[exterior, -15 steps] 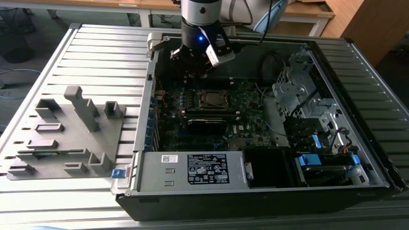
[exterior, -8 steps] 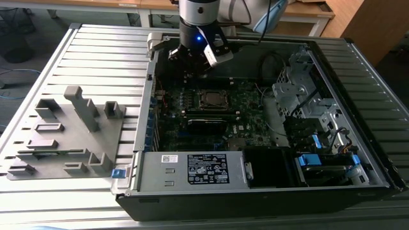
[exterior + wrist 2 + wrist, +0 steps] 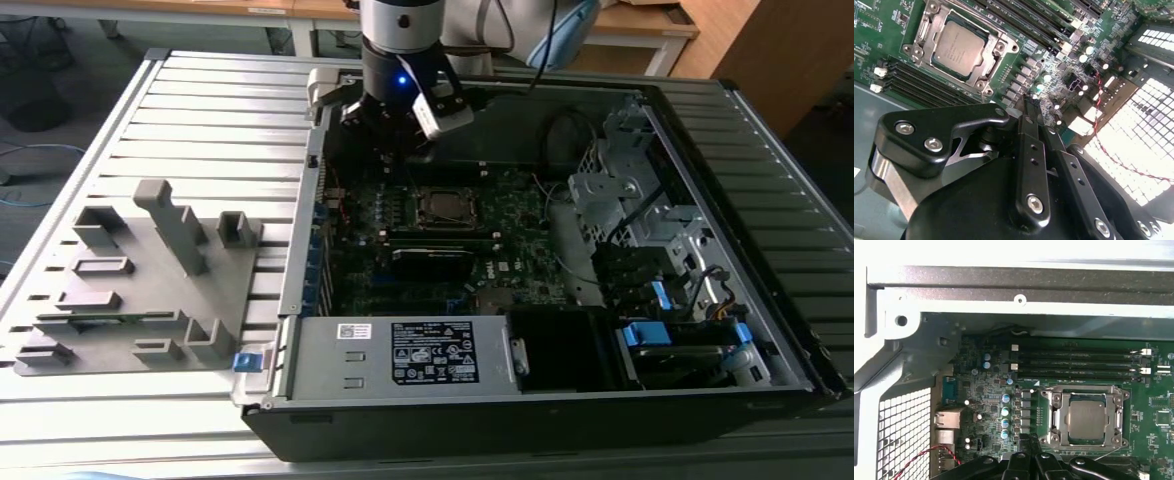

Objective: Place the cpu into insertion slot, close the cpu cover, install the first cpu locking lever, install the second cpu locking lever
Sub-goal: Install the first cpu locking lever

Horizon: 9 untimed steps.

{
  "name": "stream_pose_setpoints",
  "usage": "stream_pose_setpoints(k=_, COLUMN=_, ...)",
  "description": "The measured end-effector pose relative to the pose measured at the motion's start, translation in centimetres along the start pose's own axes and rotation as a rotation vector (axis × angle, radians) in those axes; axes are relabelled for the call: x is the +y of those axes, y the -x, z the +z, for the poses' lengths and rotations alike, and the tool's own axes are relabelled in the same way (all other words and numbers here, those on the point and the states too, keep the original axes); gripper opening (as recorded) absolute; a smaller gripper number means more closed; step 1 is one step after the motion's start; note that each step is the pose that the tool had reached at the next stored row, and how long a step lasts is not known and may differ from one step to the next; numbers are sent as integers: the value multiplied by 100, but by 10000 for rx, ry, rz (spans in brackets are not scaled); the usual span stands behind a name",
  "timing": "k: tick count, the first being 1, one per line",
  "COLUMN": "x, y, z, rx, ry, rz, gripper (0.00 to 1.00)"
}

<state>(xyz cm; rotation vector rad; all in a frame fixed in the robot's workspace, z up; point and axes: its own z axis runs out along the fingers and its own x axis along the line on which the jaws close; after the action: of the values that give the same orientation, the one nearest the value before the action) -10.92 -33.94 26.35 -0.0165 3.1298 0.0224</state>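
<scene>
Black two-fingered pincer point(image 3: 1030, 457) hangs low over the green motherboard point(image 3: 994, 390), fingers drawn narrow, nothing between them. Just ahead of its tips, the thin silvery metal cpu cover point(image 3: 1056, 415) lies flat on the socket. The small square grey-topped cpu point(image 3: 1087, 421) sits framed in its opening. Seating and closing look done. The first locking lever is not in hand; it calls for a fine, steady push on thin wire. Whether either lever is latched, I cannot tell. The pincer's body hides the board beneath it.
</scene>
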Motion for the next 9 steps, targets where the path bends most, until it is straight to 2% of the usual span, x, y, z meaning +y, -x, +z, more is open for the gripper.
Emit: stream_pose_setpoints(k=9, x=0, y=-12, z=2, rx=0, ry=-1, rz=1, gripper=11)
